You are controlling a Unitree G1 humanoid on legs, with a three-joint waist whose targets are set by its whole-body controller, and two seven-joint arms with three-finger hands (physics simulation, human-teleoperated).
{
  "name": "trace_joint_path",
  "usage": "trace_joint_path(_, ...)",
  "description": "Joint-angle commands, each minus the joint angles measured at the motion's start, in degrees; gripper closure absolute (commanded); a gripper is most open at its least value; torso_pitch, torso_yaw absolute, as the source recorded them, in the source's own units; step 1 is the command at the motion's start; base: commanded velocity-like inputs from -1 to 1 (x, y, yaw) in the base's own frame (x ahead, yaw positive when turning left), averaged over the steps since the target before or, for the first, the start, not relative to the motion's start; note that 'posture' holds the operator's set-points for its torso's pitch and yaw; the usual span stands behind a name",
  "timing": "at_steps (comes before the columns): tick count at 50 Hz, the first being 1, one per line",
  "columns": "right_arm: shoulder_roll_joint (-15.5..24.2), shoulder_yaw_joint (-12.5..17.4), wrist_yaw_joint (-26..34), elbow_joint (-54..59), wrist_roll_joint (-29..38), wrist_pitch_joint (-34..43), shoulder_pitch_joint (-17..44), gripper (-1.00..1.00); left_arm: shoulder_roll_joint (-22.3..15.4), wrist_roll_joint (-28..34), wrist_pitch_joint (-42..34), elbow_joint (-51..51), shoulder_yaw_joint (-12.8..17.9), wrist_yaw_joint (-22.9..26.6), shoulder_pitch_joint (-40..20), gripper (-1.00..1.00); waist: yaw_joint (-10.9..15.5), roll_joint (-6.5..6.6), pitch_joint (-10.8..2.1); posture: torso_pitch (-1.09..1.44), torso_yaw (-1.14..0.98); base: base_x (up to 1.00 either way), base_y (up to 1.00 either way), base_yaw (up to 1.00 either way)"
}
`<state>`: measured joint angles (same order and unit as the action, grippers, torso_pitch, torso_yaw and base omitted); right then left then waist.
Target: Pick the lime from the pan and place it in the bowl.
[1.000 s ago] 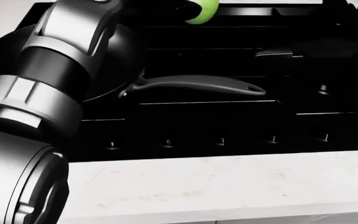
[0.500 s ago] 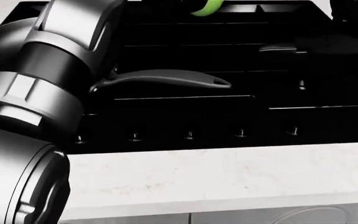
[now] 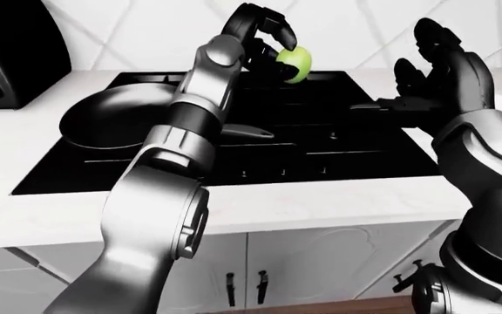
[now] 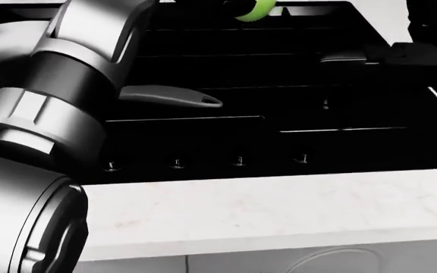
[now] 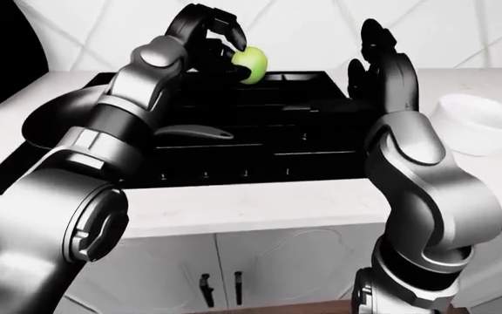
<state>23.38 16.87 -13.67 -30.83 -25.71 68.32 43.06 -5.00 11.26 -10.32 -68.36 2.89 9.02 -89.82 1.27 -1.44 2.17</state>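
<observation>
Lime aside, the black stove was the biggest thing, spread beneath both my hands. The pan sat below my left forearm, the white bowl beyond my right hand, whose fingers stood spread, grasping nothing. My left hand gripped the lime, raised above the stove.

One lime; one pan; one bowl; one black stove with five knobs; one white bench; two robot hands: left robot hand, right robot hand; several cabinet handles below.
</observation>
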Motion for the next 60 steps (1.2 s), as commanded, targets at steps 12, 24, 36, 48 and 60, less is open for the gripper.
trace_joint_path(12, 0.4, 0.0, 0.2, -1.3, 0.2, -1.6, 1.5, -1.00, -0.9, -0.4, 1.6, 2.6, 0.4, -0.6, -2.0, 0.65, -0.5, 2.17, -2.73, 0.00, 0.00, 0.00, -0.11, 0.00)
trace_joint_path(24, 0.6, 0.6, 0.0, -1.6, -0.3, -1.1, 2.0, -1.00, -0.8, -0.4, 1.4, 2.5, 0.3, -0.6, -2.3, 0.65, 0.0, -4.14, -2.08, 0.00, 0.00, 0.00, -0.12, 0.00)
trace_joint_path(36, 0.7, 0.7, -0.1, -1.3, -0.7, -1.7, 1.7, -1.00, -0.6, -0.3, 1.7, 2.4, 0.3, -0.6, -2.3, 0.65, 0.0, 3.38, -2.24, 0.00, 0.00, 0.00, -0.12, 0.00)
trace_joint_path(48, 0.8, 0.6, -0.5, -1.4, -1.0, -1.4, 1.9, -1.00, -0.6, -0.4, 1.6, 2.6, 0.3, -0.6, -2.0, 0.65, -0.3, -1.20, -2.06, 0.00, 0.00, 0.00, -0.12, 0.00)
trace_joint_path(60, 0.9, 0.7, -0.5, -1.6, -1.2, -1.5, 1.7, -1.00, -0.5, -0.4, 1.5, 2.9, 0.2, -0.7, -1.7, 0.66, 0.1, -1.65, -1.65, 0.00, 0.00, 0.00, -0.10, 0.00)
